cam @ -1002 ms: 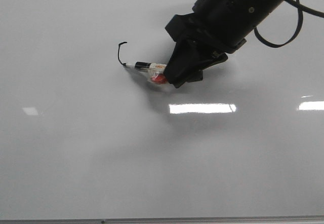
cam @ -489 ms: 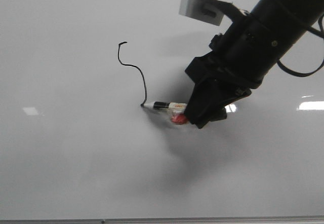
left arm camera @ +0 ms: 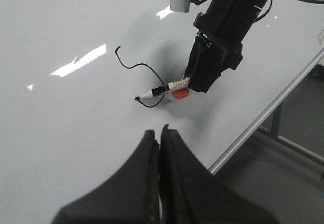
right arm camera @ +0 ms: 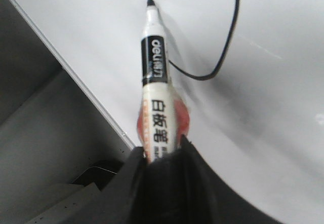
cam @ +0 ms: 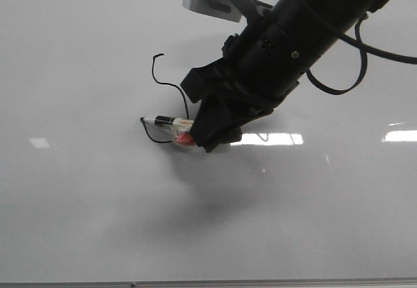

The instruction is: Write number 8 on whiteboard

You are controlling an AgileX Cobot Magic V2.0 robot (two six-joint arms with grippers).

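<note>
Right gripper (cam: 212, 131): jaws clamped on marker (cam: 171, 122), tip touching whiteboard (cam: 78, 203) at unfinished number 8 (cam: 171, 91). Left gripper (left arm camera: 161, 133): jaws closed, empty.

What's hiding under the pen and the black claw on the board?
Under the marker lies the whiteboard with the unfinished black line curling below the tip. The right claw and its shadow cover part of the line there; what's drawn beneath cannot be seen.
</note>
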